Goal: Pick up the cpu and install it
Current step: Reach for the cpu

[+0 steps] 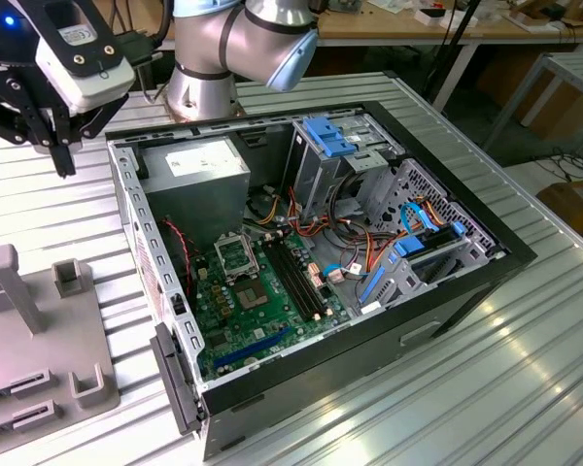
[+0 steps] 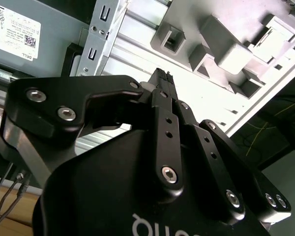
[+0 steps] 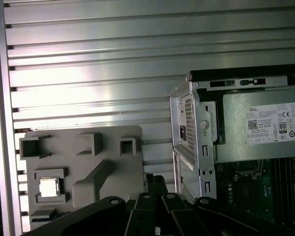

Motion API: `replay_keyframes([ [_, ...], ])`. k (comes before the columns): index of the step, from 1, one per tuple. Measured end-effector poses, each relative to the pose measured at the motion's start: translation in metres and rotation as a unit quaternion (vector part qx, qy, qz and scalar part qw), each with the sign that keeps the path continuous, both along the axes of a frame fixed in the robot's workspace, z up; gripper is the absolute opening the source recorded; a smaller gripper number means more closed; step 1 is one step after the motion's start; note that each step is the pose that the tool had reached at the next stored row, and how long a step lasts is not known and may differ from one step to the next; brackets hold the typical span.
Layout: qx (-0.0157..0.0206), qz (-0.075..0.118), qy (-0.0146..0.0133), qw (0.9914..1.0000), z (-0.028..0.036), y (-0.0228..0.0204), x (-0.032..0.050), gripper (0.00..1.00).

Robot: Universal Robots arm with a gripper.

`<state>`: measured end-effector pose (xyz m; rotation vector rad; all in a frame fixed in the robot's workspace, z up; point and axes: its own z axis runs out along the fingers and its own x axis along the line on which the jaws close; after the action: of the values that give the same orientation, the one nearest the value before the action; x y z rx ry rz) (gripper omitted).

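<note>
The work surface is a ribbed metal table (image 1: 525,388), and behind it I see desks and some cables on the floor. My gripper (image 1: 66,163) hangs above the table at the exterior view's left, just beside the open case (image 1: 466,272). In the second wrist view its fingers (image 2: 167,128) are pressed together at the tips and nothing is held between them. In the first wrist view these closed tips appear between a grey tray (image 3: 88,147) and the corner of the case. The cpu (image 3: 48,187) lies flat in a square pocket of this tray, with the silver face up, and it is well apart from the gripper. The other pockets and posts of the tray are around it. Inside the case, the power supply (image 1: 194,175) sits near the gripper's side. The green board (image 1: 262,311) lies on the bottom, with the metal-framed socket (image 1: 235,254) beside the long black slots (image 1: 296,277). The arm's base (image 1: 204,78) stands behind the case.
</note>
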<state>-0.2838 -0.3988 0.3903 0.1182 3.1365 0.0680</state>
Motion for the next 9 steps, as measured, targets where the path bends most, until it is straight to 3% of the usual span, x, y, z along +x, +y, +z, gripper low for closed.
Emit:
replay_keyframes([
  [9,0.0000,0.000,0.0007,1.00000,-0.0002,0.0000,-0.0070,0.11],
])
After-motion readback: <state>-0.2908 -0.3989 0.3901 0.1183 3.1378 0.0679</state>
